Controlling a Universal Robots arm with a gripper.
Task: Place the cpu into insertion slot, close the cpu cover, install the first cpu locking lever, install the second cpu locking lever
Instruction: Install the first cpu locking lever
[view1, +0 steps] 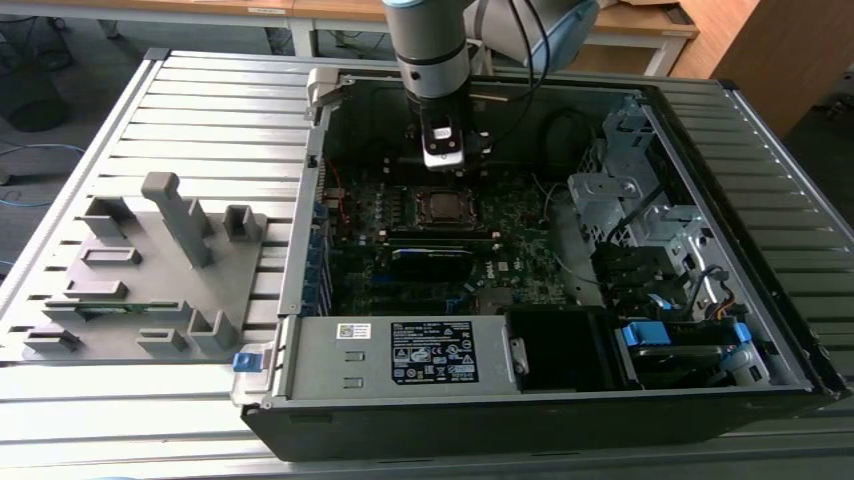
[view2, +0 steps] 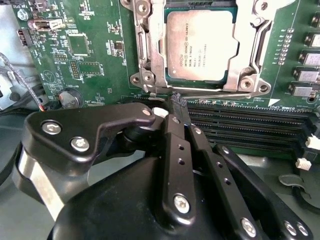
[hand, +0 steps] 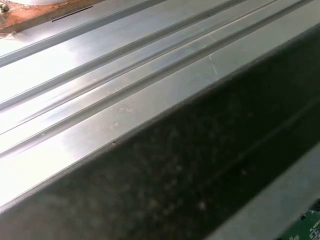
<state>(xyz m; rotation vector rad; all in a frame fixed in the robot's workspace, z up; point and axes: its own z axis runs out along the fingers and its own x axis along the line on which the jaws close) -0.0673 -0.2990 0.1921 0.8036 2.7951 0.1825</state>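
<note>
- On the insertion slot: cpu seated, cpu cover down.
- gripper fingers narrow, apparently pinching the locking lever.
- Lever step in hand; needs pressing under its hook.

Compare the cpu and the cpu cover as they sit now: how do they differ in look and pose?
The cpu is a solid dull-grey square with print on top; the cpu cover is a shinier silvery frame with a cut-out centre. The cpu sits inside that opening, while the cpu cover surrounds it and lies down over its edges. Both lie flat at the insertion slot. The gripper is near the cover's edge.
</note>
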